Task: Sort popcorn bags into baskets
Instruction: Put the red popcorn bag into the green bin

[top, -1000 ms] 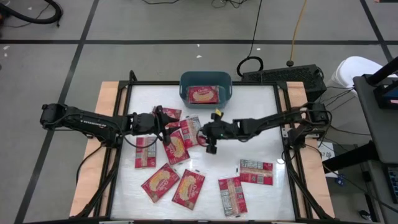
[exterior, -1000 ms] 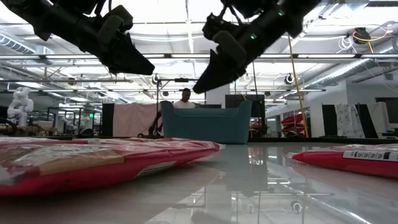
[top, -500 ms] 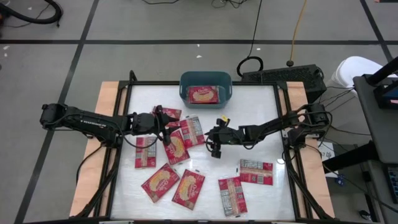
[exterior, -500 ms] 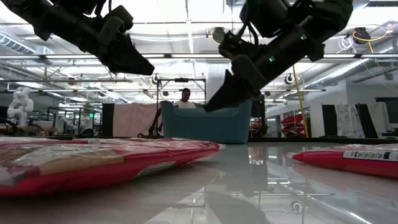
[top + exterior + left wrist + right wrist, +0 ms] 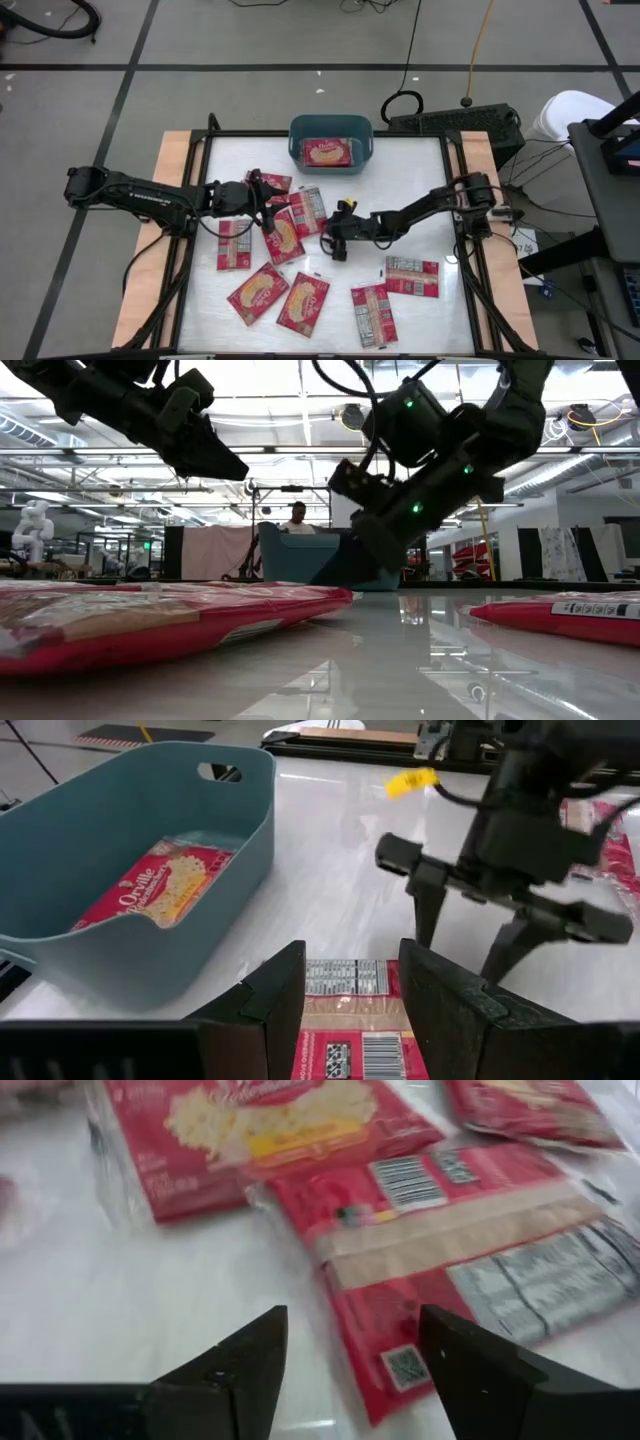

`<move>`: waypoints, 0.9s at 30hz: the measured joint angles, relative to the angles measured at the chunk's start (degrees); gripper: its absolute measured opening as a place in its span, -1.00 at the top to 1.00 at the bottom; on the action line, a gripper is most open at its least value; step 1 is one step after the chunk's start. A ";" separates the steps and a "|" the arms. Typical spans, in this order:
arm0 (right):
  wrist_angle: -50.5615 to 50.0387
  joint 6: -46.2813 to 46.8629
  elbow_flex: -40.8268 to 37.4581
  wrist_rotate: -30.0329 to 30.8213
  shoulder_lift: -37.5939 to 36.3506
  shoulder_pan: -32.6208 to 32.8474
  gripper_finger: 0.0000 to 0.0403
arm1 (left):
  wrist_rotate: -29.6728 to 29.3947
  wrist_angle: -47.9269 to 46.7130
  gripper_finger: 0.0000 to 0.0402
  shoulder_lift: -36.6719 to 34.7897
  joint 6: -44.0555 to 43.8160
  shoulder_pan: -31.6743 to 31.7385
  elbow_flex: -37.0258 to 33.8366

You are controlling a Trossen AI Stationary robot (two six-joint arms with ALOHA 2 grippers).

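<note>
Several red popcorn bags lie flat on the white table (image 5: pixel 420 190); some show a yellow picture (image 5: pixel 285 235), others a grey-white panel (image 5: pixel 308 210). One more bag (image 5: pixel 329 152) lies inside the teal basket (image 5: pixel 331 130) at the table's far edge. My right gripper (image 5: pixel 336 240) (image 5: pixel 355 1318) is open and low over the table, its fingers on either side of the near corner of a grey-panel bag (image 5: pixel 450 1245), touching nothing. My left gripper (image 5: pixel 268 212) (image 5: pixel 350 960) hangs open, high above the bags at the left.
More bags lie near the front edge (image 5: pixel 258 292), (image 5: pixel 303 302), (image 5: pixel 373 313) and at the right (image 5: pixel 412 275). Bare table shows between the basket and the right arm. A black frame (image 5: pixel 455 200) runs round the table.
My right gripper has sunk from well above the table to just over it, beside the grey-panel bag in the middle. My left gripper has kept still, and no bag has moved.
</note>
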 joint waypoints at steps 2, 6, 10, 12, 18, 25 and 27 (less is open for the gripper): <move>0.83 -1.64 1.17 1.38 2.16 0.04 -0.09 | 0.00 0.00 0.18 0.00 -0.04 0.00 0.00; 1.77 -3.87 2.46 5.28 4.70 0.12 0.05 | 0.00 -0.44 0.18 0.00 -0.12 0.00 0.00; 2.83 -5.54 2.44 7.25 5.04 0.75 0.40 | 0.00 -1.30 0.18 0.00 -0.41 0.00 0.00; 3.17 -5.70 2.42 7.43 4.63 0.72 0.63 | 0.00 -1.97 0.18 0.00 -0.64 0.00 0.00; 3.82 -4.60 2.26 7.54 2.77 0.33 0.94 | 0.02 -2.69 0.17 0.00 1.30 -1.88 0.00; 3.29 1.69 2.26 5.68 -2.46 -1.12 0.99 | -0.27 -2.15 0.02 0.21 7.67 -7.51 0.00; 3.31 3.13 2.26 5.72 -4.00 -1.50 0.99 | -1.44 -1.32 -0.09 1.36 8.84 -8.83 0.00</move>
